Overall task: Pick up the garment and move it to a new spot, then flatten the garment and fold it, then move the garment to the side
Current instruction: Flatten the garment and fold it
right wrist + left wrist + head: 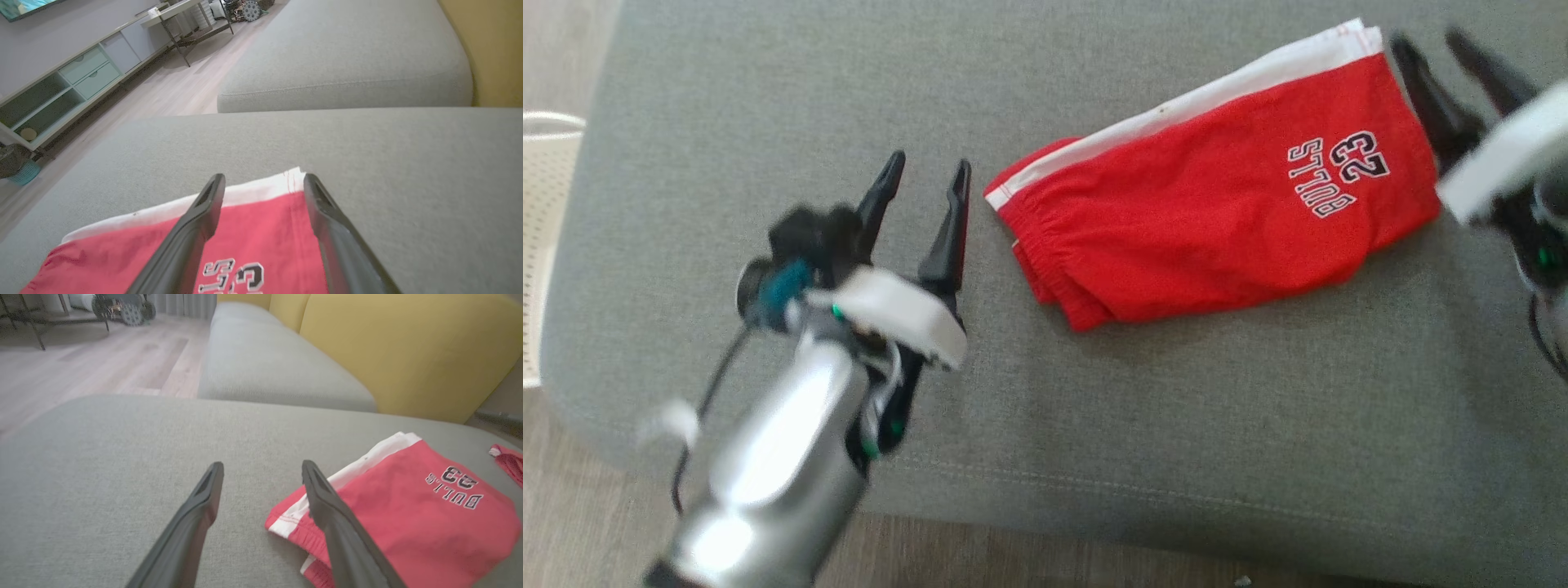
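Observation:
The garment point(1217, 196), red shorts with a white side stripe and "BULLS 23" lettering, lies folded flat on the grey sofa cushion point(727, 98). My left gripper point(929, 161) hovers open just to its left, near the waistband end, holding nothing. In the left wrist view the open left gripper point(262, 464) has the garment point(408, 510) to its right. At the garment's far right end my right gripper point(1427, 37) stands open beside the hem. Its wrist view shows the open right gripper point(264, 176) above the garment's point(257, 212) white-edged corner, gripping nothing.
A white mesh basket point(543, 204) stands on the wood floor at the left. The cushion's front edge point(1094, 490) runs along the bottom. Yellow backrests point(408, 347) rise behind the sofa. Another red cloth item point(508, 461) lies beyond the garment. A low cabinet point(61, 90) lines the wall.

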Motion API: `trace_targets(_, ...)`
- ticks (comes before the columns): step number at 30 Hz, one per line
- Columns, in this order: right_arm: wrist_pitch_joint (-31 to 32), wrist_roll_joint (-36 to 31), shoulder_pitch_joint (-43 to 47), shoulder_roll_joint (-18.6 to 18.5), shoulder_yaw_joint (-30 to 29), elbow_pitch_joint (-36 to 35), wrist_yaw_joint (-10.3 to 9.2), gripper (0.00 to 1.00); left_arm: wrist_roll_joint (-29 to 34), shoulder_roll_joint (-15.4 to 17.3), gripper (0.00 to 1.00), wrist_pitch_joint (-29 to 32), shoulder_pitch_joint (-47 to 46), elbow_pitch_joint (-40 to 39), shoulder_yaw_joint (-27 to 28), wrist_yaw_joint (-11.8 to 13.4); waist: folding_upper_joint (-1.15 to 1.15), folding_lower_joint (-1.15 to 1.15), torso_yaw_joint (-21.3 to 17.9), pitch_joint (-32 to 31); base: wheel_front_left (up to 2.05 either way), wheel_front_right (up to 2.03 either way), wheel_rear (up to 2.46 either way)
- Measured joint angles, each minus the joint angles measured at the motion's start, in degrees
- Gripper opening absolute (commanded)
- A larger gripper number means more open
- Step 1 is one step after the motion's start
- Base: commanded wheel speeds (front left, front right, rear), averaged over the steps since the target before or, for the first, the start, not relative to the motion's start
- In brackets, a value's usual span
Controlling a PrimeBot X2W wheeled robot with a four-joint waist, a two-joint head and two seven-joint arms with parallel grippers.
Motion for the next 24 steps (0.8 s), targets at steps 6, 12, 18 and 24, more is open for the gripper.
trace_targets(6, -1.76, 3.59, 7.87, -3.13, -2.09, 0.23, 0.0, 1.0, 9.51, -2.12, 1.0, 0.0, 13.88, -15.46, 5.28, 2.81, 0.0, 0.0, 1.92, -2.16, 0.0, 0.0, 0.0)
trace_targets(12, -1.8, 2.59, 8.54, -3.69, -3.43, 3.64, 0.0, 1.0, 18.63, -5.71, 1.0, 0.0, 22.03, -23.12, 9.62, 2.08, 0.0, 0.0, 5.37, -2.42, 0.0, 0.0, 0.0)
trace_targets(18, 0.56, -3.8, 6.75, -4.82, -4.16, 13.63, 0.0, 1.0, 22.05, -8.5, 1.0, 0.0, 24.1, -24.79, 9.77, -1.19, 0.0, 0.0, 9.47, -1.39, 0.0, 0.0, 0.0)
trace_targets(24, 3.93, -6.47, 3.67, -3.25, -2.87, 16.68, 0.0, 1.0, 22.8, -8.87, 1.0, 0.0, 24.47, -25.03, 9.75, -2.38, 0.0, 0.0, 12.02, -0.25, 0.0, 0.0, 0.0)
